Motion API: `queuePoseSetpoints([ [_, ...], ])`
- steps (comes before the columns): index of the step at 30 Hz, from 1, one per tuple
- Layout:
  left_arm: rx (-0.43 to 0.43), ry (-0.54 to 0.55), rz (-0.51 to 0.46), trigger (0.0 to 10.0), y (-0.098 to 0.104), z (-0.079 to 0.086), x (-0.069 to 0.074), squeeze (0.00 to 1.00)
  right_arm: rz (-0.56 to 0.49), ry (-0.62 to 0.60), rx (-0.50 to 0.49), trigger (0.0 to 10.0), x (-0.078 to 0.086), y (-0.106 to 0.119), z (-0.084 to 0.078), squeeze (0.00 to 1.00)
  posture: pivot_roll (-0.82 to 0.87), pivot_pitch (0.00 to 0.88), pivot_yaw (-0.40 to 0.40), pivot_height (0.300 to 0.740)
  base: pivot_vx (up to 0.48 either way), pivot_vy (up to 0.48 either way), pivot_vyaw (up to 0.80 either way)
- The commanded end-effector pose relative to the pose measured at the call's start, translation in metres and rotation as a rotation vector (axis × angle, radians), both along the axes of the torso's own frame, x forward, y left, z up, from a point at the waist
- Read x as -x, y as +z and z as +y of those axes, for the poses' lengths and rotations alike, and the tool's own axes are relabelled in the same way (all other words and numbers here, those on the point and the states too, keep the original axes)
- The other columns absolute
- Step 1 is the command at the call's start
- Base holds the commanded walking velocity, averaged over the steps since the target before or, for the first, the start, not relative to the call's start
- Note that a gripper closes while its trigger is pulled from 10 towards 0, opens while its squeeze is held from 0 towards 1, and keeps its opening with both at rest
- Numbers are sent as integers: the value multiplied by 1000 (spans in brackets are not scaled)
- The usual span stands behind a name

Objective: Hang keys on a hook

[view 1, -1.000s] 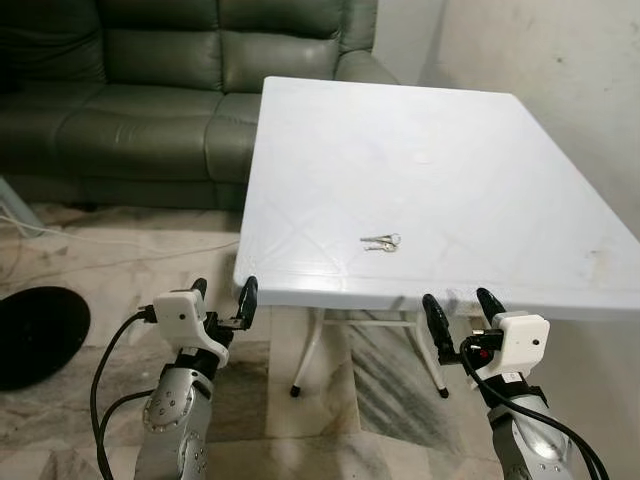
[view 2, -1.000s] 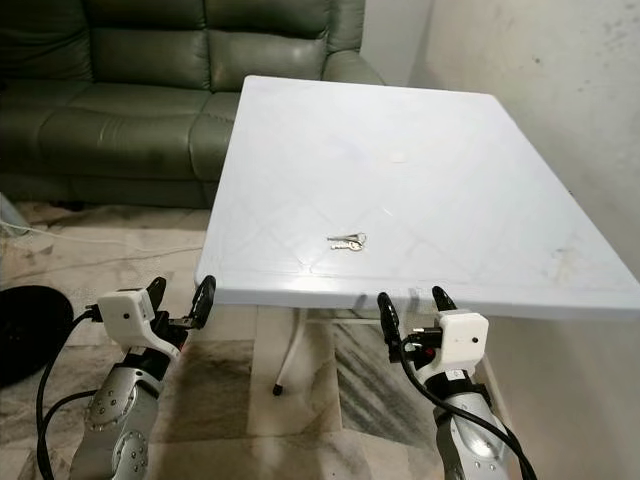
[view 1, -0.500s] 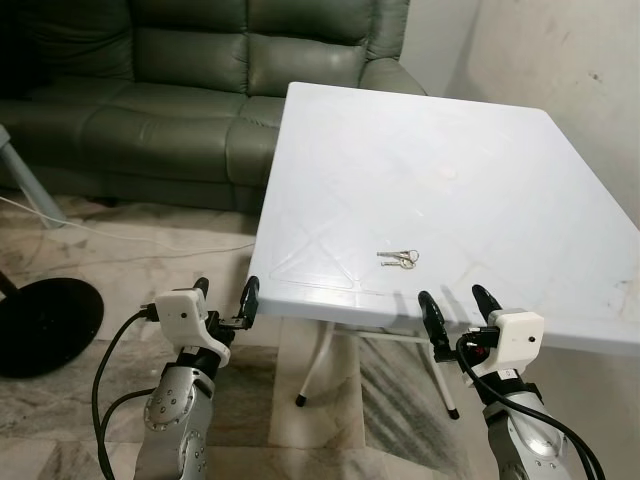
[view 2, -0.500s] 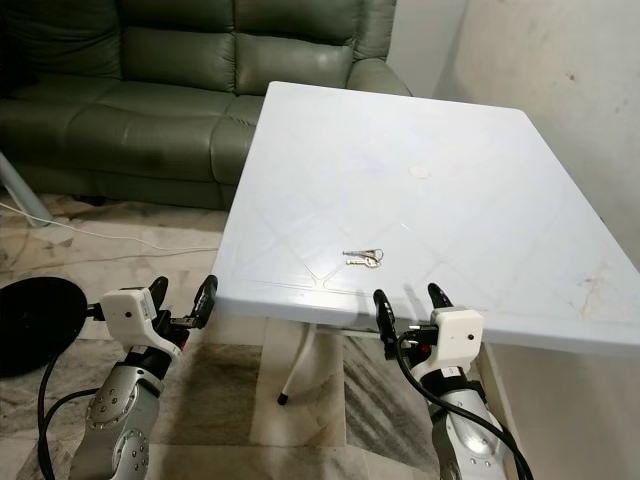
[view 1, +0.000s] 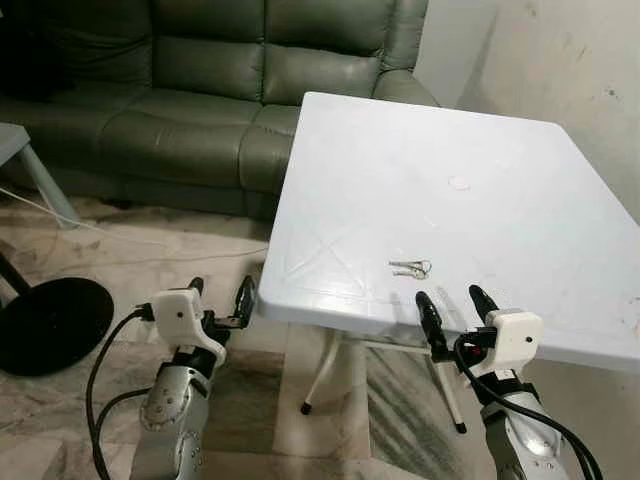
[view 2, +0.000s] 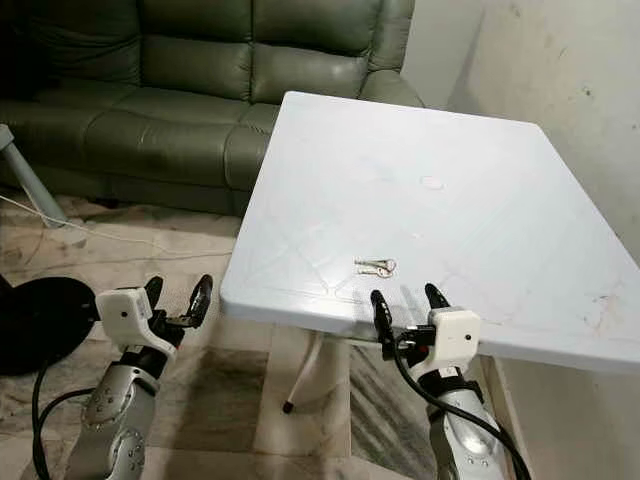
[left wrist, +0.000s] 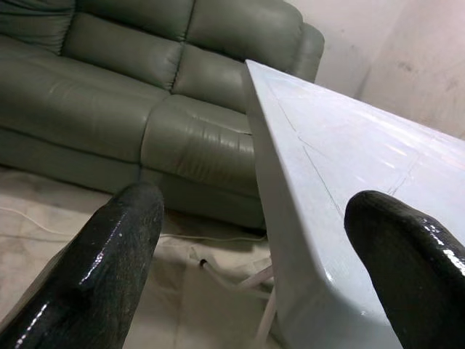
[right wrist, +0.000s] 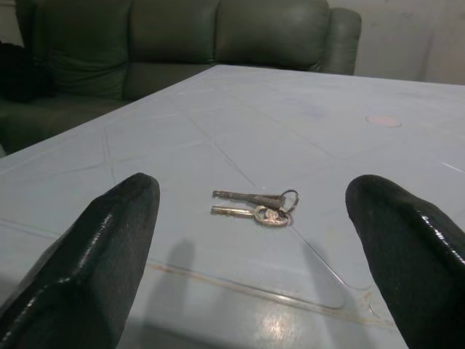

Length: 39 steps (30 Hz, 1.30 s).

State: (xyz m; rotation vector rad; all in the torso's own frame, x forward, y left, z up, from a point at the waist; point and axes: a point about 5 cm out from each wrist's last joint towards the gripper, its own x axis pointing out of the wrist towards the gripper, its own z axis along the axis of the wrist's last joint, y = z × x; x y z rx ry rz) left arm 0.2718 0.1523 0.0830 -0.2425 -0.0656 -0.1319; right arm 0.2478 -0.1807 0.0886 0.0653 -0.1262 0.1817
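Two keys (view 1: 409,267) on a ring lie near the white table's (view 1: 520,200) front edge, long axis running along that edge. Straight ahead of the wide-open right gripper (view 1: 448,311), they sit nearer it than the left gripper (view 1: 220,301), also spread wide, beside the table's corner.

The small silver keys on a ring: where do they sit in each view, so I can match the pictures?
Left eye view: small silver keys on a ring lie near the white plastic table's near edge, just beyond the open right gripper.
Right eye view: same spot, ahead of that gripper.
Right wrist view: centred between the two black fingers.
Left wrist view: not in it.
Shared landmark: the green leather sofa.
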Motion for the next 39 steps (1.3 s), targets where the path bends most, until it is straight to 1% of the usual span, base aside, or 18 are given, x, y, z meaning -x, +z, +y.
queuePoseSetpoints([
  [1, -7, -12, -23, 10000, 6, -2, -2, 0, -18, 4, 1, 10000, 0, 4, -1, 0, 33, 63, -85, 740, 398, 0, 0],
  [17, -6, -16, -24, 10000, 6, -3, -2, 0, -16, 2, 2, 10000, 1, 3, -1, 0, 32, 70, -85, 740, 402, 0, 0],
  [19, -17, -6, -29, 10000, 6, -6, 0, 0, -12, 5, 5, 10000, 1, 3, -1, 0, 33, 73, -87, 740, 0, 0, 0],
  [22, -11, -9, -28, 10000, 5, -8, 1, 0, -9, 8, 6, 10000, 1, 2, -1, 0, 33, 75, -88, 740, 0, 0, 0],
  [29, -18, -44, -27, 10000, 3, -12, 6, 0, 2, 33, 27, 10000, 1, 1, -1, 0, 33, 78, -88, 740, 0, 0, 0],
  [30, -54, -76, -28, 10000, 1, -15, 8, 0, 4, 68, 52, 10000, 0, 1, -1, 0, 32, 80, -87, 740, 0, 0, 0],
  [31, -60, -91, -28, 10000, 0, -17, 10, 0, 6, 85, 62, 10000, -1, 2, -1, 0, 33, 81, -88, 740, 0, 0, 0],
  [32, -60, -91, -28, 10000, 0, -17, 10, 0, 6, 85, 62, 10000, -1, 2, -1, 0, 33, 81, -88, 740, 0, 0, 0],
  [34, -69, -123, -25, 10000, -2, -23, 14, 0, 16, 140, 101, 10000, -4, 3, -2, 0, 29, 85, -87, 740, 0, 0, 0],
  [35, -69, -123, -25, 10000, -2, -23, 14, 0, 16, 140, 101, 10000, -4, 3, -2, 0, 29, 85, -87, 740, 0, 0, 0],
  [38, -79, -155, -25, 10000, -3, -28, 18, 0, 33, 214, 144, 10000, -10, 5, -2, 0, 29, 88, -90, 740, 0, 0, 0],
  [39, -79, -155, -25, 10000, -3, -28, 18, 0, 33, 214, 144, 10000, -10, 5, -2, 0, 29, 88, -90, 740, 0, 0, 0],
])
